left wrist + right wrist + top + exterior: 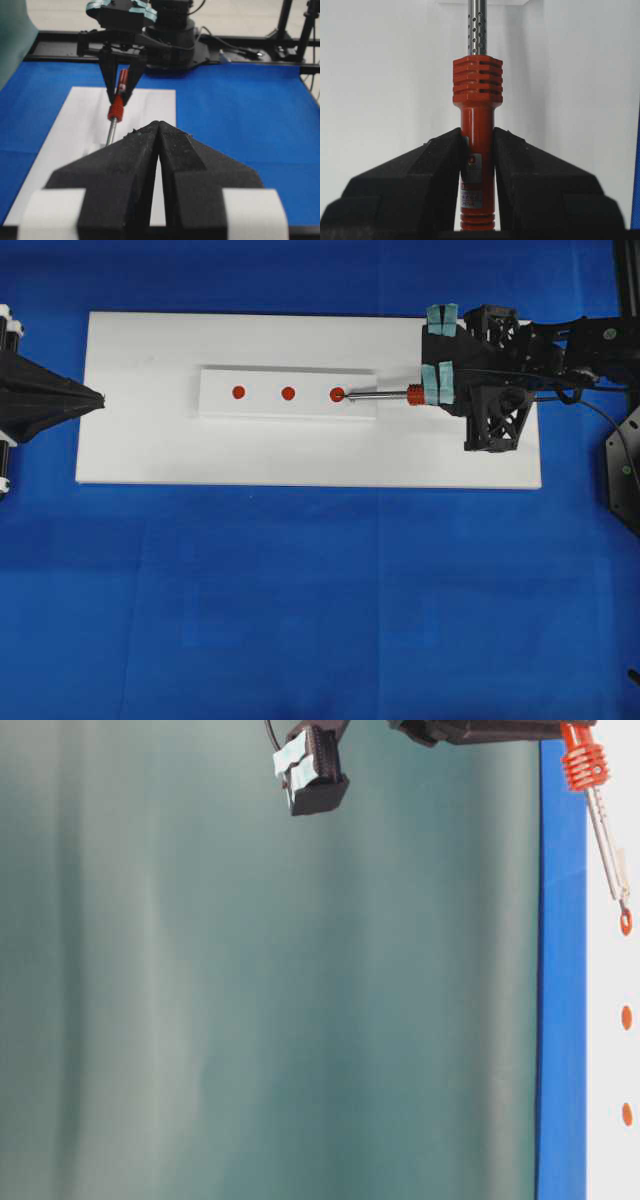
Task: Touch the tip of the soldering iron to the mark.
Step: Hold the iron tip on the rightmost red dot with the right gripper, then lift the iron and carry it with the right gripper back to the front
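Soldering iron [476, 150] clamped in right gripper [476, 150] jaws, left gripper [158, 131] jaws closed

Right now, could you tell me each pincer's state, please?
Left pincer: closed, holding nothing.
Right pincer: closed on the soldering iron.

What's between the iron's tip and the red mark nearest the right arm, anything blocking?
Nothing visible. The right gripper holds the soldering iron, and its tip already lies at the edge of that mark on the white block. Actual contact cannot be told.

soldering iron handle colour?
Red-orange, ribbed at the front; the soldering iron handle shows best in the right wrist view.
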Action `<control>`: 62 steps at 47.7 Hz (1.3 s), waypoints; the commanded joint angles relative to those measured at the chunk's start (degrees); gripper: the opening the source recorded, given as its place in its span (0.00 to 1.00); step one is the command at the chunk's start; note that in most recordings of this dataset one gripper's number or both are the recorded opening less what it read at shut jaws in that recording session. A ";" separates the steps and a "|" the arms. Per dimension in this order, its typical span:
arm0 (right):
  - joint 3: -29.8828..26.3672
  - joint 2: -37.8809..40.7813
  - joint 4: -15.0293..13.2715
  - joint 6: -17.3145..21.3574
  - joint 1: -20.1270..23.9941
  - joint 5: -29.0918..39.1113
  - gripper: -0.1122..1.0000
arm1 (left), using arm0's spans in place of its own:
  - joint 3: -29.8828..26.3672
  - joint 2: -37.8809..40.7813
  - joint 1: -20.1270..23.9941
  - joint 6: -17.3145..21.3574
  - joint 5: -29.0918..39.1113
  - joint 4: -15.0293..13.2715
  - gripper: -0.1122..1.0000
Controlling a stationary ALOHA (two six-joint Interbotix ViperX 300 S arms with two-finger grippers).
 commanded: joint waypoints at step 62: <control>-5.19 -14.15 0.62 6.68 4.13 10.46 0.16 | -0.70 0.18 -0.09 -0.09 -0.62 0.09 0.10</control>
